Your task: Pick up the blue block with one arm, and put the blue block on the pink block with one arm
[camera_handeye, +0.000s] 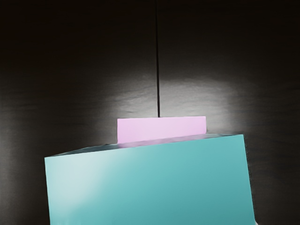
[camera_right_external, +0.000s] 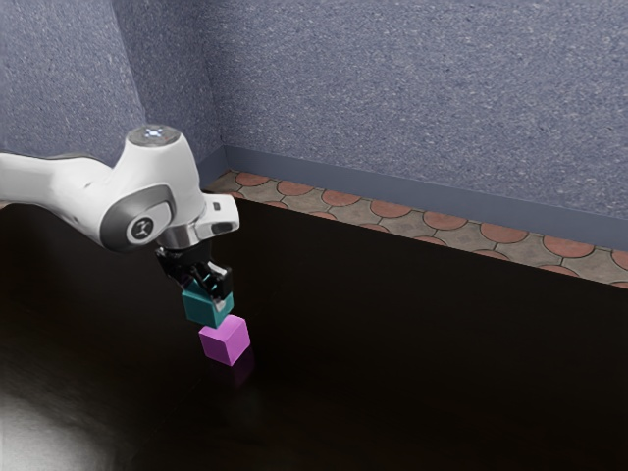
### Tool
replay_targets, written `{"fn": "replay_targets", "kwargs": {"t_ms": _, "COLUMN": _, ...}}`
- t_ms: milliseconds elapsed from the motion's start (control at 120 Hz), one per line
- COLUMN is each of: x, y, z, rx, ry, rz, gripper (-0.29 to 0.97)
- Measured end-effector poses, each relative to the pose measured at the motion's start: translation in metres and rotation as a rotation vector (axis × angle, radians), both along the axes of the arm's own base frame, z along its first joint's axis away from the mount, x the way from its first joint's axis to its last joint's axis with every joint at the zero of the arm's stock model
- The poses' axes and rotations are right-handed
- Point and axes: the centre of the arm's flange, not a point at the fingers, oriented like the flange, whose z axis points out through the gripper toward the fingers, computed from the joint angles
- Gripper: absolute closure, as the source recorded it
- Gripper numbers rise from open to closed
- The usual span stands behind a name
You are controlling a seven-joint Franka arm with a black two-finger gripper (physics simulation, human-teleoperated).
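Nothing legible is showing at this moment. A small pale emblem (camera_right_external: pixel 143 228) is sitting on the grey round cap (camera_right_external: pixel 130 220) of my arm (camera_right_external: pixel 69 188), too small for me to read. A bluish-white mark (camera_right_external: pixel 155 133) is shining on the joint's top, its shape unclear.

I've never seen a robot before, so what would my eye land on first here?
The white arm at the exterior view's left stands out against the dark table. Its end effector grips a blue block just over a pink block; whether they touch I cannot tell.
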Motion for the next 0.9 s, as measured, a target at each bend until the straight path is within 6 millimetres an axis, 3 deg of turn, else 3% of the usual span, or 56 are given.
{"fn": "replay_targets", "kwargs": {"t_ms": 900, "x": 0.0074, "y": -0.0002, "z": -0.0003, "rx": 0.025, "ry": -0.005, "rz": -0.011, "gripper": 0.36}}
